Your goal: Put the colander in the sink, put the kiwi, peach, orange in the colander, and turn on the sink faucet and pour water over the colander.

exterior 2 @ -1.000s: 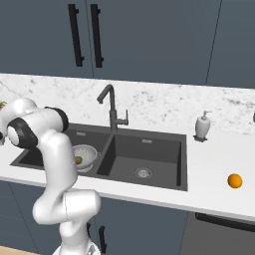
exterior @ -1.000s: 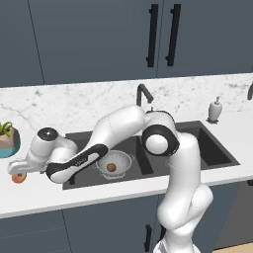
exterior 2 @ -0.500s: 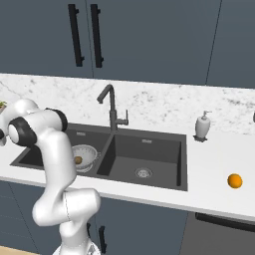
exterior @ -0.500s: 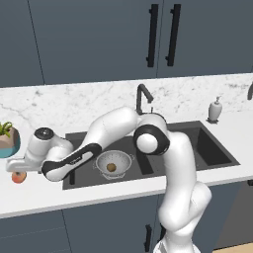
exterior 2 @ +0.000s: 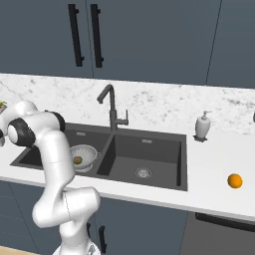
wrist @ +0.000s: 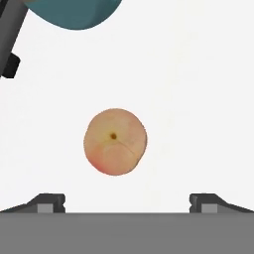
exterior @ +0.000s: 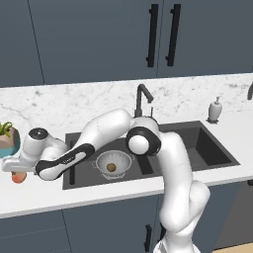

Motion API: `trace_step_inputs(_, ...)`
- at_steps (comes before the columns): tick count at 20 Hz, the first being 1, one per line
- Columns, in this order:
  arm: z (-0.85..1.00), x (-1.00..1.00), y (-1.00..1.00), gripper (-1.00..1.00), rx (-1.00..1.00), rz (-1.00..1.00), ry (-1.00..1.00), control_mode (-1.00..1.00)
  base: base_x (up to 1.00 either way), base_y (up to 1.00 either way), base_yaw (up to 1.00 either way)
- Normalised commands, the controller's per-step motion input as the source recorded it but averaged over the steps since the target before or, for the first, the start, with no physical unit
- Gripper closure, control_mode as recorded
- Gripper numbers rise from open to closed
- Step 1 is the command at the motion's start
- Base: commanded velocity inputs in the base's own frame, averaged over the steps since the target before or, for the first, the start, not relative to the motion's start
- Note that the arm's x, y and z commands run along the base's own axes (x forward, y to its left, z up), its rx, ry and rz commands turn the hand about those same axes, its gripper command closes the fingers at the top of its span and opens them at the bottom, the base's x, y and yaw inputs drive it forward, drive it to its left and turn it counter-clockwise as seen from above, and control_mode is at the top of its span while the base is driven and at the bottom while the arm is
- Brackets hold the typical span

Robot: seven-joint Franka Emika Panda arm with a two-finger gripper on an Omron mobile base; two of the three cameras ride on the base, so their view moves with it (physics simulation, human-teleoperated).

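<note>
Bare counter (wrist: 198, 99) rings the peach (wrist: 115, 142); the teal pot (wrist: 74, 12) stands near, apart from it.

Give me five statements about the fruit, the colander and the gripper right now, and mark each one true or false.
1. The colander sits in the left basin of the sink. True.
2. The kiwi lies on the counter beside the soap dispenser. False: it lies inside the colander.
3. The gripper is shut on the peach. False: its jaws stand wide open, and the peach lies on the counter, apart from both fingertips.
4. The orange rests on the counter to the right of the sink. True.
5. Water streams from the sink faucet into the colander. False: no stream shows.
</note>
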Motion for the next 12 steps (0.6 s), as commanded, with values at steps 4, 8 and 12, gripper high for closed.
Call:
trace_step_inputs(4,-0.09,0.05,0.14,-1.0,0.0,-0.01,0.08,-1.0,0.0,0.0,0.0)
trace_step_inputs(8,-0.14,0.08,0.11,-1.0,0.0,-0.03,0.07,-1.0,0.0,0.0,0.0)
trace_step_inputs(12,-0.12,0.19,0.1,-1.0,0.0,-0.04,0.05,-1.0,0.0,0.0,0.0)
